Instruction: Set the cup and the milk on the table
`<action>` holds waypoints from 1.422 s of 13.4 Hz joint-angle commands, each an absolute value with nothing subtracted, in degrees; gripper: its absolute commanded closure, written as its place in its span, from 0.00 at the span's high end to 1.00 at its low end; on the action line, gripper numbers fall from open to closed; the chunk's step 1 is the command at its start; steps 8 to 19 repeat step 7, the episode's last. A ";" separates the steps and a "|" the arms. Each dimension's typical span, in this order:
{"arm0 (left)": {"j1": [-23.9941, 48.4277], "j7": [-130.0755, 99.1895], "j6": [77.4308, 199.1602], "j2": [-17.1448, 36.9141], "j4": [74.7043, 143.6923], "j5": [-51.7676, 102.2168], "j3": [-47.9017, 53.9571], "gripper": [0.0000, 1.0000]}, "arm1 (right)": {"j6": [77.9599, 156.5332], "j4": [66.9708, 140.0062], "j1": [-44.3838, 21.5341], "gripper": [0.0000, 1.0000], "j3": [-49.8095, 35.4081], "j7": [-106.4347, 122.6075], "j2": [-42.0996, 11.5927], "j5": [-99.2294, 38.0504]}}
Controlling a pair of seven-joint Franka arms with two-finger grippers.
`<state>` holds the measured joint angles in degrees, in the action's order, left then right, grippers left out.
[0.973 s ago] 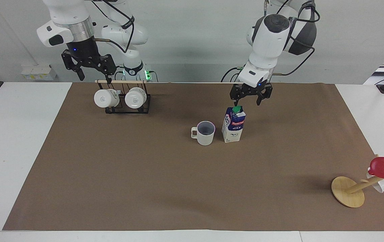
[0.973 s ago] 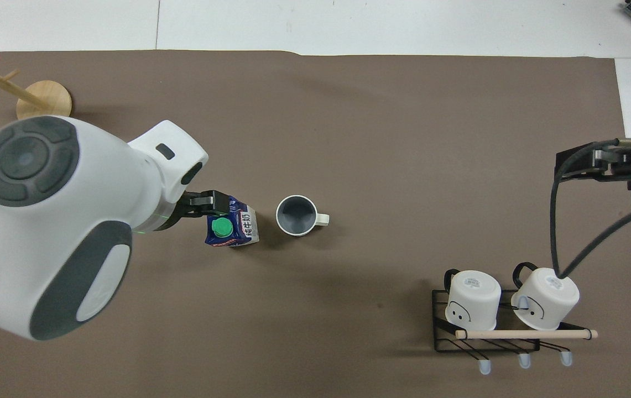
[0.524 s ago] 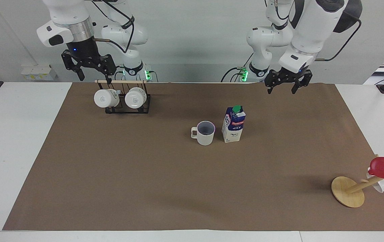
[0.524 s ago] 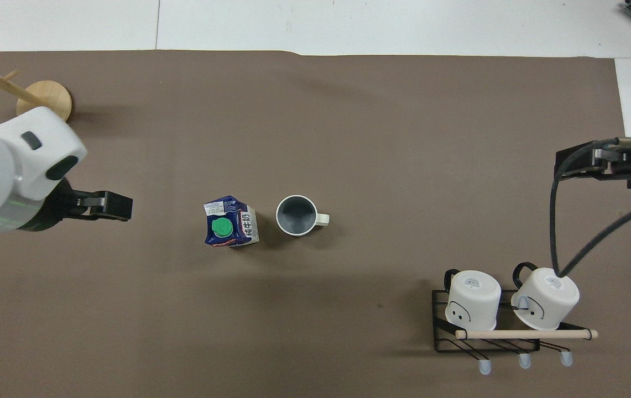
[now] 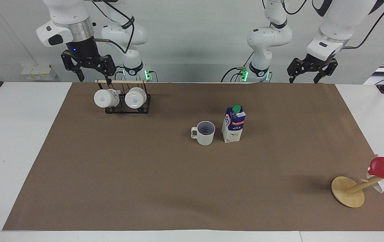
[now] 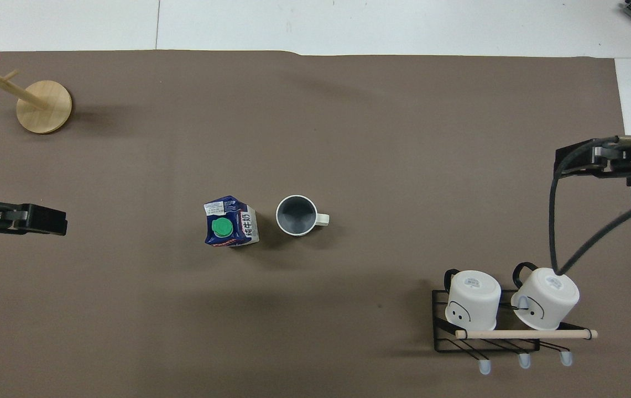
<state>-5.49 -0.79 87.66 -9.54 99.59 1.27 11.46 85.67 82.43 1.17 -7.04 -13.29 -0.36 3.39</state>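
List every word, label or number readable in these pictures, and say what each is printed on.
"纯牛奶": white side panel of the tall blue-and-white gable-top milk carton.
Red label band on the carton: too small to read.
Marks on the bases of the two white mugs on the black wire rack: unreadable.

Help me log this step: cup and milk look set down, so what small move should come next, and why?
Probably just park the left gripper at rest. The milk and the cup stand upright, side by side on the table; both grippers are empty, the right gripper waiting high up, off to the side of the mug rack.
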 commanded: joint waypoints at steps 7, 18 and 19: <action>-5.89 -0.53 87.10 -9.67 97.82 2.11 12.13 1.00 | 86.66 84.46 1.93 1.00 -7.47 -11.78 0.79 2.11; -5.89 -0.53 87.10 -9.67 97.82 2.11 12.13 1.00 | 86.66 84.46 1.93 1.00 -7.47 -11.78 0.79 2.11; -5.89 -0.53 87.10 -9.67 97.82 2.11 12.13 1.00 | 86.66 84.46 1.93 1.00 -7.47 -11.78 0.79 2.11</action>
